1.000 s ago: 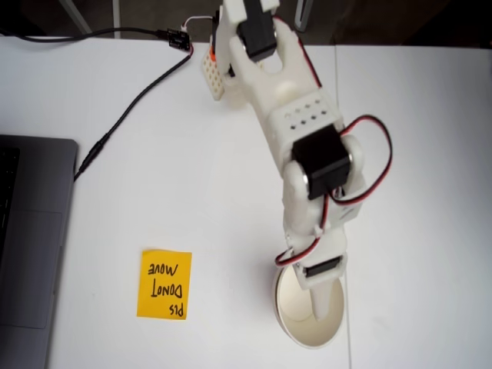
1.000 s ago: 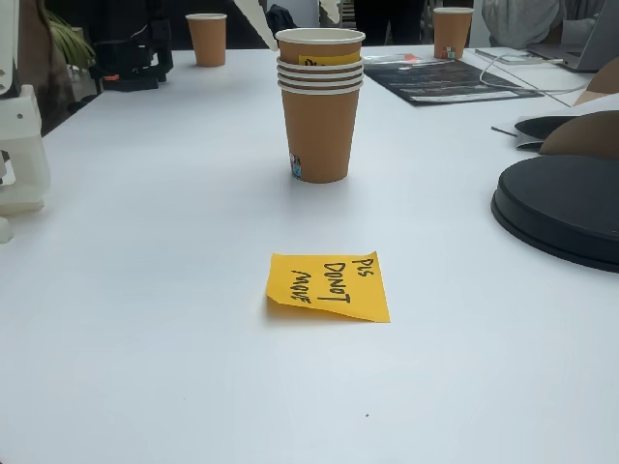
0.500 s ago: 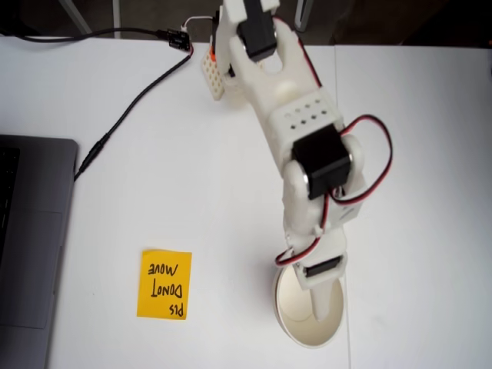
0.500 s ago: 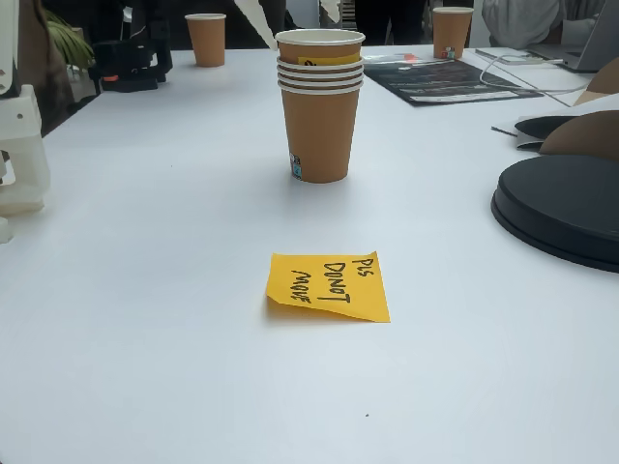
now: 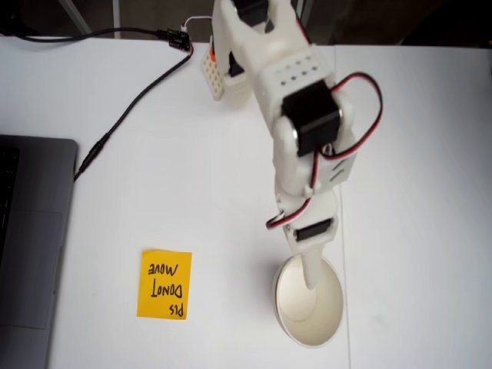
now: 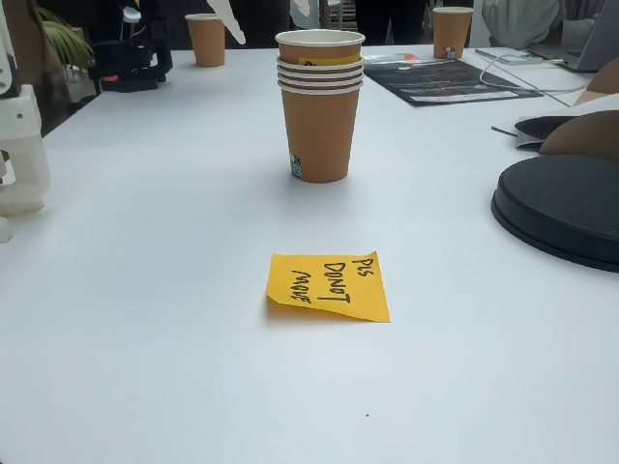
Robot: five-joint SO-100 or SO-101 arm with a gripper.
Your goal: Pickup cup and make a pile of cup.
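The pile of cup [image 5: 296,317] stands upright near the table's front edge, cream-white inside when seen from above. In the side-on fixed view the pile of cup [image 6: 321,121] is several nested paper cups with tan walls and white rolled rims. My gripper [image 5: 310,270] hangs just above the pile's far rim, and one white finger [image 5: 310,280] points down over the opening. From the side, the gripper [image 6: 263,14] sits at the top edge above the pile. Its fingertips [image 6: 226,21] stand apart with nothing between them, and it touches no cup.
An orange sticky note [image 5: 164,284] [image 6: 329,285] lies on the table beside the pile. A laptop [image 5: 31,246] and a black cable [image 5: 131,100] are at the left. A black round object [image 6: 561,208], two single tan cups [image 6: 207,39] and the arm's white base [image 6: 19,145] ring the table.
The arm has pulled back and risen. The finger that reached deep into the top cup now hangs above its rim, and the pile stays where it was.
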